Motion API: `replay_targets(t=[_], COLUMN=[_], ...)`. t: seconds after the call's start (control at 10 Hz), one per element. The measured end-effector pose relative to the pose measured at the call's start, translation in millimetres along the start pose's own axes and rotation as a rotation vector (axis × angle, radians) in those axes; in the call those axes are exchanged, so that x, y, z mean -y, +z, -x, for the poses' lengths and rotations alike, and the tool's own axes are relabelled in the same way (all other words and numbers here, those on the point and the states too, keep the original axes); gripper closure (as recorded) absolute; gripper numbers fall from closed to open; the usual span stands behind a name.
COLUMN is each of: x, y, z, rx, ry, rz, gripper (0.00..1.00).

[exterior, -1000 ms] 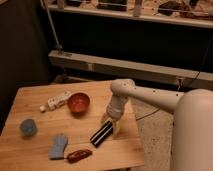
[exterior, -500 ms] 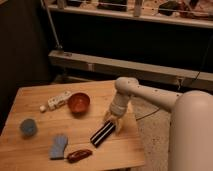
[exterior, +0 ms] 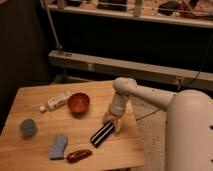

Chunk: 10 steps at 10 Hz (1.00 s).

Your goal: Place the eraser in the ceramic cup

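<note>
Eraser [exterior: 101, 134] is lying diagonally near the table's [exterior: 120, 150] right edge, well apart from the cup [exterior: 28, 127] at the left. Arm [exterior: 145, 95] is reaching down, gripper [exterior: 113, 123] hanging spread open just over the eraser's upper end.

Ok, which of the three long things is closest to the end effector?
The black eraser with white stripes: the open end effector hangs right at its upper end. The white segmented bar and red-brown oblong lie farther off.
</note>
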Motion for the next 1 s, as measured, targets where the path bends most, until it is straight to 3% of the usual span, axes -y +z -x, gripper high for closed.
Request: replay_targets(t=[0.6, 0.8, 1.0], x=[0.0, 0.3, 0.1], y=[1.6, 1.1, 1.5], z=[-1.3, -2.5, -2.7], rx=[0.021, 0.022, 0.028], ry=[0.008, 0.011, 0.012], rz=[0.028, 0.033, 0.042], gripper=[0.36, 0.51, 0.53])
